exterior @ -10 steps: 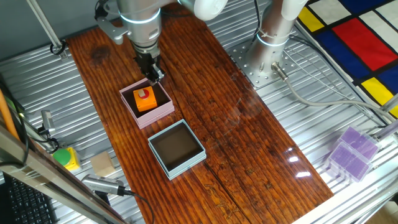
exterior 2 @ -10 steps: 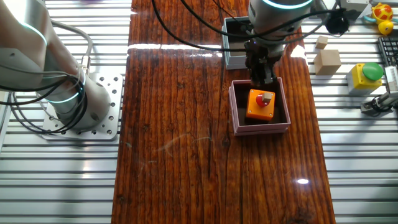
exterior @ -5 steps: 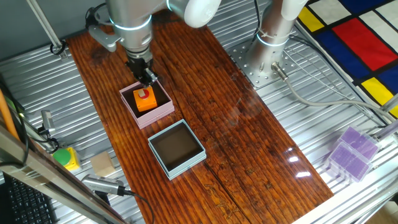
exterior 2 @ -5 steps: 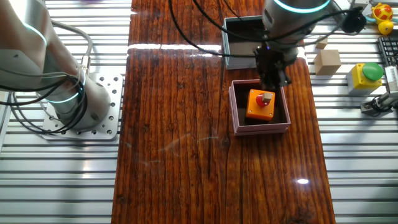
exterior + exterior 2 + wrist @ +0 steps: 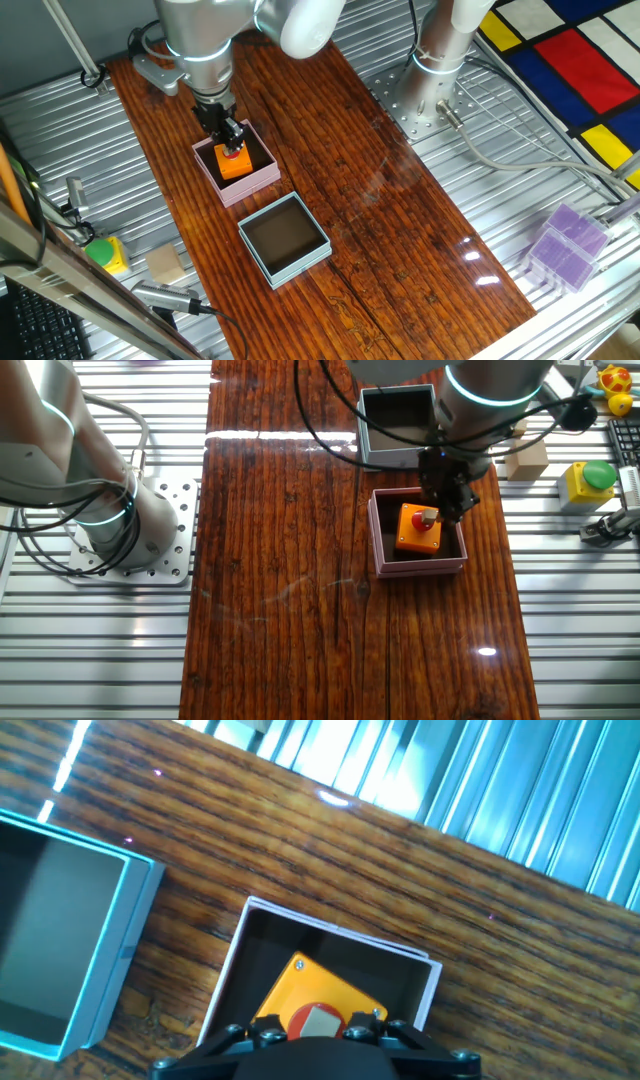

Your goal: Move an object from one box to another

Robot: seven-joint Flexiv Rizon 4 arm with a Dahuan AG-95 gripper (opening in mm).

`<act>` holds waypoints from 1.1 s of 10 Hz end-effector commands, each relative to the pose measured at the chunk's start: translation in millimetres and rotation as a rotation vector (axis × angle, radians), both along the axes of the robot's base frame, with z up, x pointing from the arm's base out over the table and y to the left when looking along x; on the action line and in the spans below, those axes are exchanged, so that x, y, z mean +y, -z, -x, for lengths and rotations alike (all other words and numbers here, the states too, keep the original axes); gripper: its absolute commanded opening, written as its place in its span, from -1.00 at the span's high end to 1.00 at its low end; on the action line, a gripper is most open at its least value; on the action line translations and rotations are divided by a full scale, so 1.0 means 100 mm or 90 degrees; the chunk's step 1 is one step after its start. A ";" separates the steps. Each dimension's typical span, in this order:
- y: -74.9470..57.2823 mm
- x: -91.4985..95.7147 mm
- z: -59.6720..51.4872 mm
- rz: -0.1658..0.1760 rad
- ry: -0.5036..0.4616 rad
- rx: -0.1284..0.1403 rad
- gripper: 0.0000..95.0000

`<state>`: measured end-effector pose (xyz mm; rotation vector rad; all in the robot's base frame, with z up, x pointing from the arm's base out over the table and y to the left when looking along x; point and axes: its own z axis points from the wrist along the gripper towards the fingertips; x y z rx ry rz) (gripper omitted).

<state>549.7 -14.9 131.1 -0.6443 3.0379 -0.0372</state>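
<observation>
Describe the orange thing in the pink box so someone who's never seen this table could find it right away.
On the dark wooden table, two low square boxes sit side by side: a pink box and a light blue box with nothing in it. The orange block lies inside the pink one, under the gripper. It alone is bright orange with a red button on top.

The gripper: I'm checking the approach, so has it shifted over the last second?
Yes. In one fixed view the gripper has slid left a little, closer to the orange object.
</observation>
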 end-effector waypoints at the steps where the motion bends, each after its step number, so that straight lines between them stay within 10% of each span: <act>1: 0.06 0.00 -0.04 -0.001 0.001 -0.001 0.20; 10: 0.12 -0.03 -0.03 0.004 -0.002 -0.001 0.20; 11: 0.13 -0.03 -0.02 0.004 -0.002 -0.001 0.60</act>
